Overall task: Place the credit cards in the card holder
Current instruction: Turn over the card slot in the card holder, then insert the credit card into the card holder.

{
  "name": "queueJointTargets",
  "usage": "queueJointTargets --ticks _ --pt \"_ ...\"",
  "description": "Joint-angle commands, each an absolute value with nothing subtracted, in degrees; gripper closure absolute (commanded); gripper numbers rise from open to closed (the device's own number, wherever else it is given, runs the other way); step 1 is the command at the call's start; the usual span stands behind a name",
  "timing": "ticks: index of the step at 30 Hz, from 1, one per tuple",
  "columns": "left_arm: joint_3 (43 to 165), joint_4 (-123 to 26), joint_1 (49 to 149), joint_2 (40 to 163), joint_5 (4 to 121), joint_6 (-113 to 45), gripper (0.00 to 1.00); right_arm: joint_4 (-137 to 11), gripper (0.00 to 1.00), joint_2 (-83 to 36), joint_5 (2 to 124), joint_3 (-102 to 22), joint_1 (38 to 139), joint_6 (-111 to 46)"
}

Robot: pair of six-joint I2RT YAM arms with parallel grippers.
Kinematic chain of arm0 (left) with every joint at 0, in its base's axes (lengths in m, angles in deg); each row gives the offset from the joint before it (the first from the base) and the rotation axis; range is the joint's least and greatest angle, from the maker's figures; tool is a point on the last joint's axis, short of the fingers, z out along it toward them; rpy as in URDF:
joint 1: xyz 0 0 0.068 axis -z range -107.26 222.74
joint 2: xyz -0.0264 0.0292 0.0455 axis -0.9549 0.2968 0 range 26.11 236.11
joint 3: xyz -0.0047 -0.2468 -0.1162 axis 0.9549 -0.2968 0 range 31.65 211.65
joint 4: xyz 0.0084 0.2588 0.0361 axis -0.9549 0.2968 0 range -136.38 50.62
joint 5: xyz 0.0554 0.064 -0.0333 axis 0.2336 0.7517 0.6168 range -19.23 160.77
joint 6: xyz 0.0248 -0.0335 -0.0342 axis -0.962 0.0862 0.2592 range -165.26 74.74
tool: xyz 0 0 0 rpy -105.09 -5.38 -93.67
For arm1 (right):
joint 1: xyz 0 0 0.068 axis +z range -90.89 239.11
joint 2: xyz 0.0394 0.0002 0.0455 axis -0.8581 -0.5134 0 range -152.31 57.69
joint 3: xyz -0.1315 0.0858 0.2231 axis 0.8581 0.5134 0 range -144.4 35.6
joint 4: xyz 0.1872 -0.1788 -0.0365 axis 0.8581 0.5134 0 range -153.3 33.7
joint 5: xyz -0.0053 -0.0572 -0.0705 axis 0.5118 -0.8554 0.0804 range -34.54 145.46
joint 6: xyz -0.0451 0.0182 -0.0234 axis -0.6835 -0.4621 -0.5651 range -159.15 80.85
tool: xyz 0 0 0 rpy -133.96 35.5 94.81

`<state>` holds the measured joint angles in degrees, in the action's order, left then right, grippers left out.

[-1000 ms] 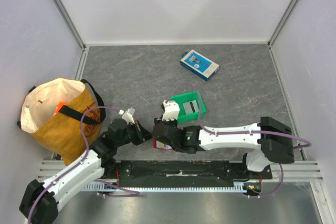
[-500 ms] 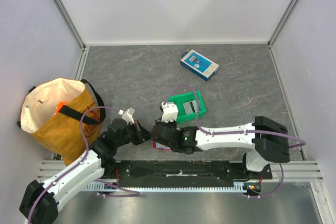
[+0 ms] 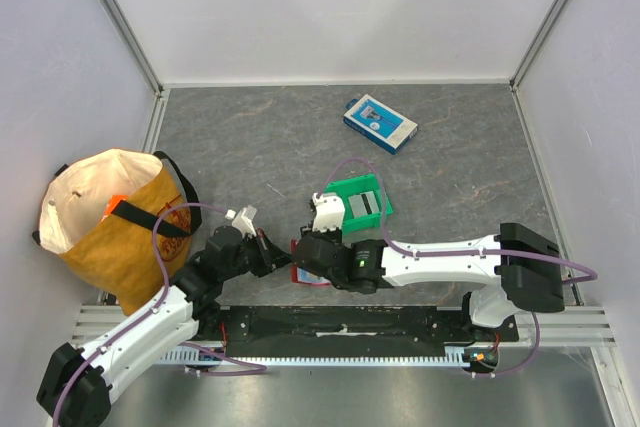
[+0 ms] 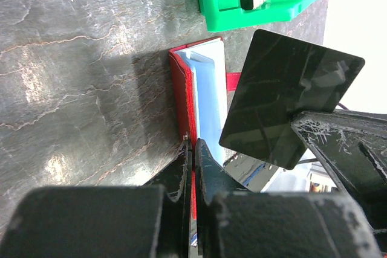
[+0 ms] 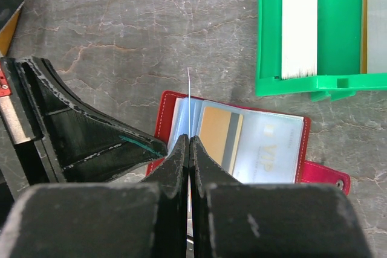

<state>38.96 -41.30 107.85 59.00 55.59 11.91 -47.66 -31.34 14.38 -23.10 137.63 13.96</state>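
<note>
Left hand [image 4: 192,149], fingers pressed together, seemingly pinches one cover edge of the open red card holder [image 5: 164,119] on the counter [image 5: 121,28]. Right hand [image 5: 189,140] pinches a black card [image 4: 290,98] on edge just above its sleeves. Green bin [image 5: 290,85] lies beyond.

Left end effector [image 4: 192,149], right end effector [image 5: 189,143]: both pinched, tips close.

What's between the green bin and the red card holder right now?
Only bare grey tabletop. The right wrist view shows the green bin and the open card holder apart, with nothing in the gap.
</note>
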Motion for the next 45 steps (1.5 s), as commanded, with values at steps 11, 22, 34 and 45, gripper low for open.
queueJointTargets --ticks 11,22,34,45 --pt "39.65 -39.61 107.8 57.49 56.88 11.52 0.98 -42.64 1.0 -27.39 11.34 -19.86 137.59 15.35" --pt "37.37 -40.66 107.8 62.41 58.73 11.34 0.98 -45.88 1.0 -22.12 18.01 -15.56 136.72 13.68" --pt "36.05 -39.35 107.8 64.0 60.84 11.7 0.98 -64.35 1.0 -15.61 38.5 -2.02 126.7 15.96" --pt "36.4 -38.91 107.8 63.82 60.84 11.7 0.98 -64.44 1.0 -16.93 41.4 -0.35 117.03 11.48"
